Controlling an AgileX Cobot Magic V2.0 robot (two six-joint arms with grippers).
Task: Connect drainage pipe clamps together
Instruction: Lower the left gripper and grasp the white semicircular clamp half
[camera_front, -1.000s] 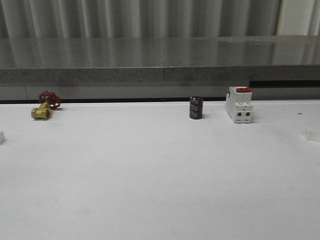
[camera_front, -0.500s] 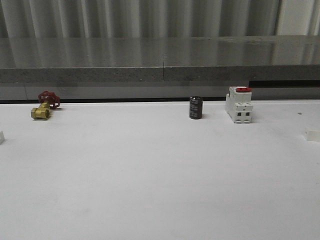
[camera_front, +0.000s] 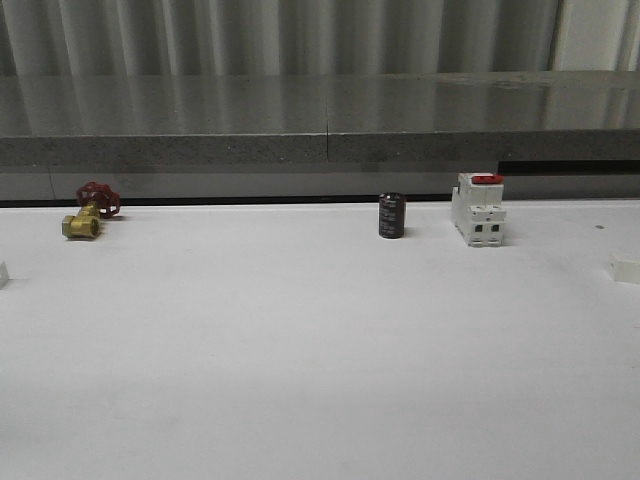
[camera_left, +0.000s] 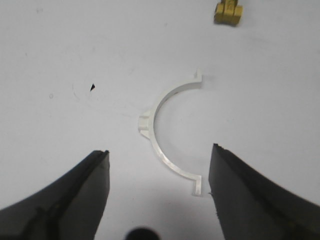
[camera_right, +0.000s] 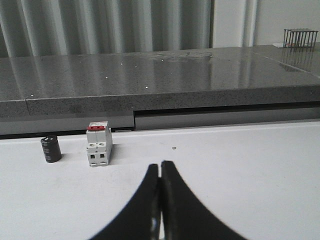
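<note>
The left hand (camera_left: 159, 195) hangs wide above one white clamp half (camera_left: 167, 135) lying flat on the bench (camera_left: 60, 50). The half-ring is thin and low, so the fingers may skid over it. The right hand (camera_right: 160, 200) is closed, holding nothing.

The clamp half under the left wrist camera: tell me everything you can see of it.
The clamp half is a thin white semicircular strip, plastic by its look, lying flat on the white table. Each end turns outward into a short flat flange, and a small squared tab juts from the middle of its outer curve. It lies ahead of the left gripper, whose black fingers stand wide apart and clear of it. Nothing but the table touches it. A brass fitting lies well beyond.
</note>
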